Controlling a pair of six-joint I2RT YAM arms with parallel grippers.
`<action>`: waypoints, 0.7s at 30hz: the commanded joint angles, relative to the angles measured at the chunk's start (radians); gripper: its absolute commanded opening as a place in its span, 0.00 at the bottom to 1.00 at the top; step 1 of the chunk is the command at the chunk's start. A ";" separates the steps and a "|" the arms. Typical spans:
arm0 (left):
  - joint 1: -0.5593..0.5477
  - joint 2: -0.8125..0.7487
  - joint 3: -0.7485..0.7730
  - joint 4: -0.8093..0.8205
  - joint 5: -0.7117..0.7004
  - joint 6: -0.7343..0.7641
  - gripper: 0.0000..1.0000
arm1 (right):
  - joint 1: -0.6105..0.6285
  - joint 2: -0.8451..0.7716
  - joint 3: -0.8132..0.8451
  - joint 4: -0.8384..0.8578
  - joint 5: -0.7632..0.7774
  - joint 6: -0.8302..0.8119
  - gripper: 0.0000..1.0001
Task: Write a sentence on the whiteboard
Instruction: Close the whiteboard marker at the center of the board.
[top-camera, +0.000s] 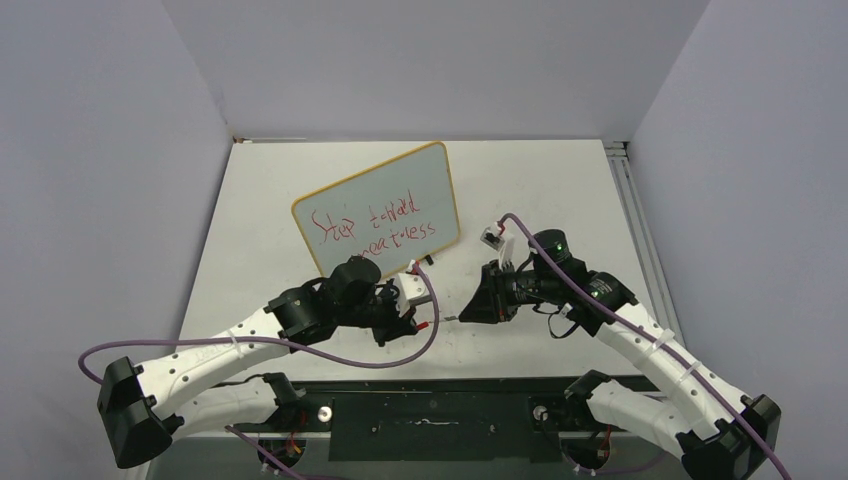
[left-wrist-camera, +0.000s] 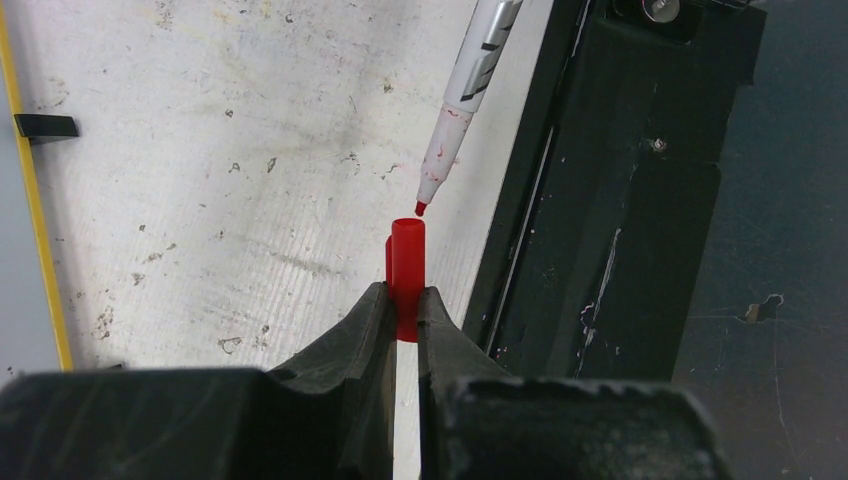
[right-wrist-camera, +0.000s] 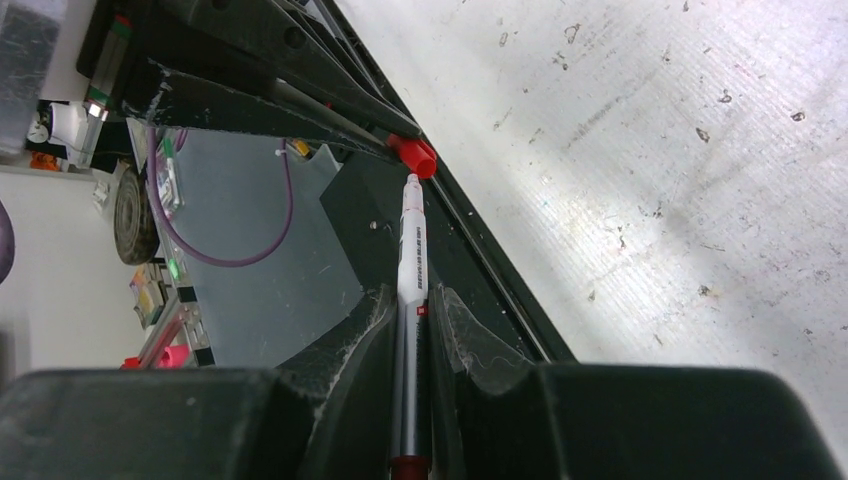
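The whiteboard (top-camera: 377, 182) stands tilted at mid-table, and the red sentence (top-camera: 375, 228) fills two lines on it. Its yellow frame (left-wrist-camera: 36, 210) and a black foot (left-wrist-camera: 45, 125) show in the left wrist view. My left gripper (top-camera: 422, 322) (left-wrist-camera: 405, 300) is shut on a red marker cap (left-wrist-camera: 407, 262), open end facing outward. My right gripper (top-camera: 472, 309) (right-wrist-camera: 412, 305) is shut on the white marker (right-wrist-camera: 411, 250). The marker's red tip (left-wrist-camera: 420, 208) sits just short of the cap's mouth (right-wrist-camera: 415, 157), nearly in line with it.
The black mounting rail (top-camera: 440, 395) runs along the table's near edge right below both grippers. White table surface (top-camera: 540, 190) stretches around the board. Purple cables (top-camera: 330, 352) loop from both arms. Grey walls close in the sides and back.
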 joint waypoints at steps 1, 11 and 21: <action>-0.006 -0.024 0.002 0.027 0.023 0.017 0.00 | -0.007 0.006 -0.009 0.001 -0.006 -0.034 0.05; -0.006 -0.024 0.004 0.025 0.032 0.020 0.00 | -0.013 0.006 -0.021 0.031 -0.022 -0.025 0.05; -0.008 -0.018 0.007 0.024 0.044 0.022 0.00 | -0.023 0.011 -0.027 0.059 -0.054 -0.020 0.05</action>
